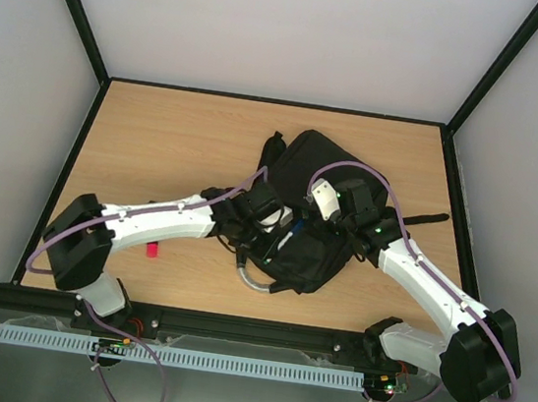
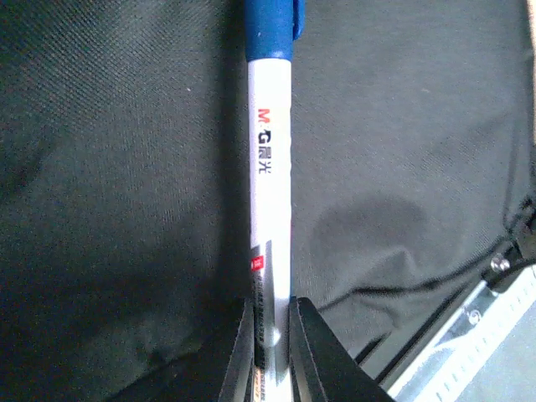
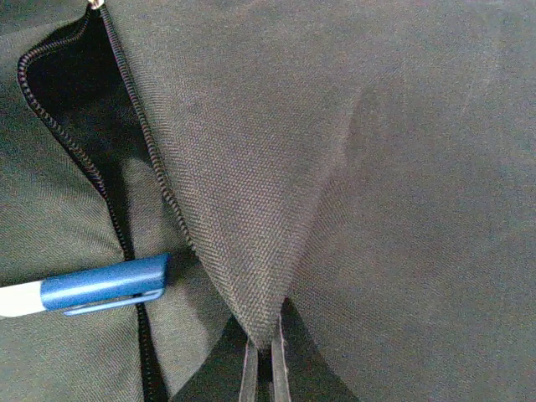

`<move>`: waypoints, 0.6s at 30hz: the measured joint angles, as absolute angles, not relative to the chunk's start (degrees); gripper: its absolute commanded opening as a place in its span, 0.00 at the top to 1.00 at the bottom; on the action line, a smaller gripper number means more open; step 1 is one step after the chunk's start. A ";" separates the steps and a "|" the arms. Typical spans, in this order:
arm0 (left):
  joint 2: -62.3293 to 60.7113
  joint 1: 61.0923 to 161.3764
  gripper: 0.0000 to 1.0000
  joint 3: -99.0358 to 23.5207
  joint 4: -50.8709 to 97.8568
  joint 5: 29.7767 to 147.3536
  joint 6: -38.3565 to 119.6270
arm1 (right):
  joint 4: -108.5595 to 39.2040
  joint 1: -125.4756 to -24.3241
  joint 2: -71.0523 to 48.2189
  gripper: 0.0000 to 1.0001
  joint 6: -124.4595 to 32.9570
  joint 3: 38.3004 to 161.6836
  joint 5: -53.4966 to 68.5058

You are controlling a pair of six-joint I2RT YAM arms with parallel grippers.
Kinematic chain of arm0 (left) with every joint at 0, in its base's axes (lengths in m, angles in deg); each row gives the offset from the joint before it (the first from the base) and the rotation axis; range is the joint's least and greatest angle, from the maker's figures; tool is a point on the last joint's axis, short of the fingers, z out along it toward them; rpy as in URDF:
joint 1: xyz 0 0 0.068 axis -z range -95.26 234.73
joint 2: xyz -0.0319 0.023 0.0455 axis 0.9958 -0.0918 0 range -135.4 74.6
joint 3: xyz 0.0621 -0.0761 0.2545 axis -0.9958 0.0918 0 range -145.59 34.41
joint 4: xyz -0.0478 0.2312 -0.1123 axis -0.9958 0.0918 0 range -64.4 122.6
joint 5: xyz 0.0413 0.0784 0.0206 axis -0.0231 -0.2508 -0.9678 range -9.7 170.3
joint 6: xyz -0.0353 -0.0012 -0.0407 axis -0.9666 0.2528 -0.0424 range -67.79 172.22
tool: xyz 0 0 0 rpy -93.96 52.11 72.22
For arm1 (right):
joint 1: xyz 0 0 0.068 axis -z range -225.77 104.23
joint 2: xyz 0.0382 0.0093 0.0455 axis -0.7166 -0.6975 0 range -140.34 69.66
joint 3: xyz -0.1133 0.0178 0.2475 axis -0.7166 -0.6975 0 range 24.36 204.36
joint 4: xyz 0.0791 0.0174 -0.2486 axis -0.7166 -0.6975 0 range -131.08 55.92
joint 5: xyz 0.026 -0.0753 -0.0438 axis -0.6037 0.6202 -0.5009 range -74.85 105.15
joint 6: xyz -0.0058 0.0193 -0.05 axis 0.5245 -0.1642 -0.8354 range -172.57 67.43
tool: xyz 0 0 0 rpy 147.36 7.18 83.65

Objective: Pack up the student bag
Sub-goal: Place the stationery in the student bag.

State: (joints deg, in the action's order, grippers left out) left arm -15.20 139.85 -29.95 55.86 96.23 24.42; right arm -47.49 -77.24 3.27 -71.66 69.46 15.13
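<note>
A black student bag (image 1: 320, 228) lies in the middle of the table. My left gripper (image 2: 272, 335) is shut on a white pen (image 2: 270, 193) with a blue cap (image 2: 272, 25), held over the bag's fabric (image 2: 109, 167). My right gripper (image 3: 266, 356) is shut on a pinched fold of the bag's fabric (image 3: 251, 193) and lifts it beside the open zipper pocket (image 3: 71, 92). The pen's blue cap (image 3: 105, 283) points at the zipper opening from the left in the right wrist view. From above, the left gripper (image 1: 280, 230) and the right gripper (image 1: 338, 222) are both over the bag.
A small red object (image 1: 152, 250) lies on the wooden table (image 1: 168, 138) under the left arm. A grey strap loop (image 1: 251, 276) sticks out at the bag's near edge. A bag strap (image 1: 430, 218) runs to the right. Black frame rails border the table.
</note>
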 measured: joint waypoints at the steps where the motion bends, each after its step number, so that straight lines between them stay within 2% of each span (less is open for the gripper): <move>1: -16.40 139.85 0.98 -30.27 55.95 96.20 24.10 | -47.49 -77.24 3.30 0.99 -71.66 69.44 15.13; 9: -25.34 139.78 0.98 -37.99 56.14 92.36 20.31 | -47.49 -77.21 3.75 0.99 -71.68 69.11 15.13; 18: -27.92 138.27 0.98 -40.87 53.91 87.59 11.68 | -47.47 -77.08 3.78 0.99 -71.68 69.07 14.92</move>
State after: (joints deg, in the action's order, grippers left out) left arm -27.92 138.27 -40.87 53.91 87.59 11.68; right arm -47.47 -77.08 3.78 -71.68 69.07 14.92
